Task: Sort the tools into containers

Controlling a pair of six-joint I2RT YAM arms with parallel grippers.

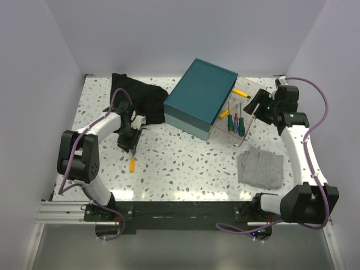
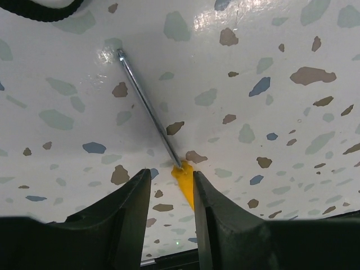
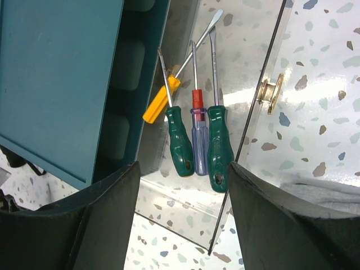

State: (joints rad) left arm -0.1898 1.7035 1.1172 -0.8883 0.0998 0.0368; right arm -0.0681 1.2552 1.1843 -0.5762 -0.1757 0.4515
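Note:
An orange-handled screwdriver (image 1: pixel 132 164) lies on the speckled table at the left. In the left wrist view its handle (image 2: pixel 187 183) lies below the gap, against the right finger, with the shaft pointing away. My left gripper (image 1: pixel 130 147) (image 2: pixel 171 173) is open just above it. My right gripper (image 1: pixel 256 104) (image 3: pixel 184 169) is open wide and empty over the clear box (image 1: pixel 243 132) (image 3: pixel 185 205). The box holds two green-handled screwdrivers (image 3: pixel 180 140), a blue-red one (image 3: pixel 198 135) and two orange ones (image 3: pixel 158 102). The teal case (image 1: pixel 201 97) (image 3: pixel 50 79) stands open, with the box as its pulled-out drawer.
The black fabric bag (image 1: pixel 138 98) lies at the back left, close behind my left arm. One of the orange screwdrivers (image 1: pixel 239 91) lies at the back end inside the clear box. A folded grey cloth (image 1: pixel 260 167) (image 3: pixel 326 188) lies at the front right. White walls enclose the table.

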